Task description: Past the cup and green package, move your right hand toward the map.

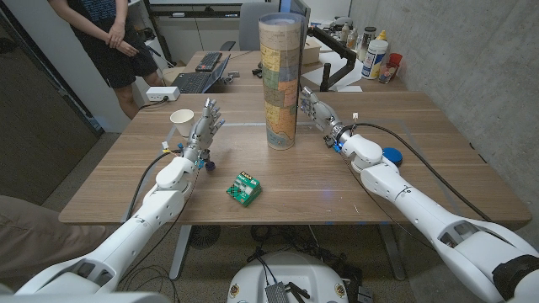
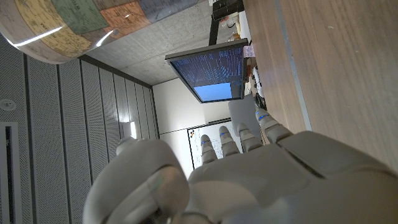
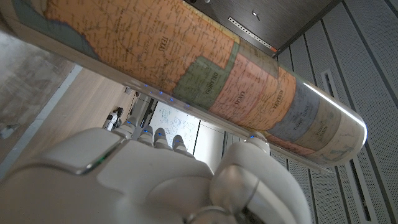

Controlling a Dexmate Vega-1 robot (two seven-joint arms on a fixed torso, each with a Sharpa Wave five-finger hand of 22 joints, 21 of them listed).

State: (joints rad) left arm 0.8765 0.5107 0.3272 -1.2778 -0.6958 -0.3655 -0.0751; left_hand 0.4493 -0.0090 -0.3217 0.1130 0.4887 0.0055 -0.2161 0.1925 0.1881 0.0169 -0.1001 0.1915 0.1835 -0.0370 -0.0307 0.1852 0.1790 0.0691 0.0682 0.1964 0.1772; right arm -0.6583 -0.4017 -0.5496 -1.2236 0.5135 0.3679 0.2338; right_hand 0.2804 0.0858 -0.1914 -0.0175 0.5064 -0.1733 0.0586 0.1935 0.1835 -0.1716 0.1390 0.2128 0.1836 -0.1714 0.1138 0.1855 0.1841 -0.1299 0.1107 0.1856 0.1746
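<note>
A tall rolled map point(image 1: 280, 80) in a clear tube stands upright at the table's middle back; the same map point(image 3: 205, 81) looms close in the right wrist view. My right hand point(image 1: 316, 109) is raised just right of the tube, fingers apart, holding nothing; I cannot tell whether it touches the tube. A white paper cup point(image 1: 182, 121) stands at the left. My left hand point(image 1: 205, 124) is upright beside the cup, fingers spread and empty. A green package point(image 1: 244, 189) lies near the front middle.
A blue disc point(image 1: 392, 156) lies by my right forearm. Bottles point(image 1: 376, 55) and a monitor arm stand on a desk behind, with a laptop point(image 1: 195, 80) at back left. A person point(image 1: 105, 38) stands at far left. The table's wooden edge point(image 1: 278, 220) runs along the front.
</note>
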